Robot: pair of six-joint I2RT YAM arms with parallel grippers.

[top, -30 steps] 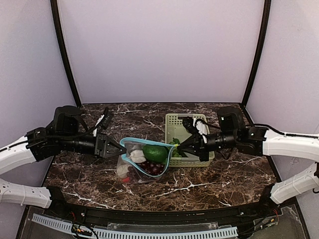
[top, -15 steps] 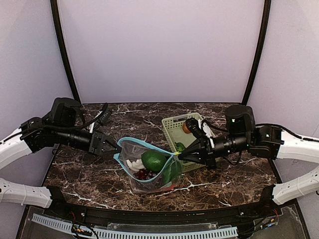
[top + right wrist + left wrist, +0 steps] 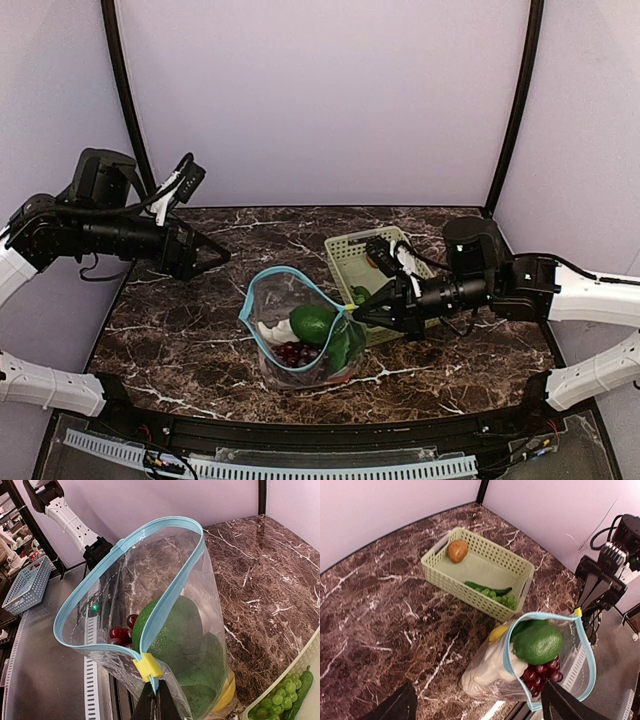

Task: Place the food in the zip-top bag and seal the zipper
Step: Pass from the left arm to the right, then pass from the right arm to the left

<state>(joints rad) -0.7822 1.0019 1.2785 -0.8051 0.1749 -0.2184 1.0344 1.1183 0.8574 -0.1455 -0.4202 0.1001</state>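
Note:
The clear zip-top bag [image 3: 290,300] stands on the table with its teal zipper [image 3: 167,592] gaping in a wide loop. Inside lie a round green fruit [image 3: 537,642], dark red grapes [image 3: 541,675], a white bulb [image 3: 490,665] and a yellow lemon [image 3: 498,632]. My right gripper [image 3: 352,318] is shut on the bag's right corner, just below the yellow slider [image 3: 147,667]. My left gripper [image 3: 212,264] is open, raised up and to the left of the bag, with nothing in it; its fingertips [image 3: 565,705] frame the bag from above.
A pale green lattice basket [image 3: 440,575] sits behind and right of the bag. It holds a brown potato [image 3: 457,551], a long green pod [image 3: 487,588] and green grapes [image 3: 507,600]. Black frame posts stand at the back corners.
My left gripper opened, let go of the bag's left edge and pulled back up and left. The right gripper kept its hold while the bag shifted nearer and stood more upright.

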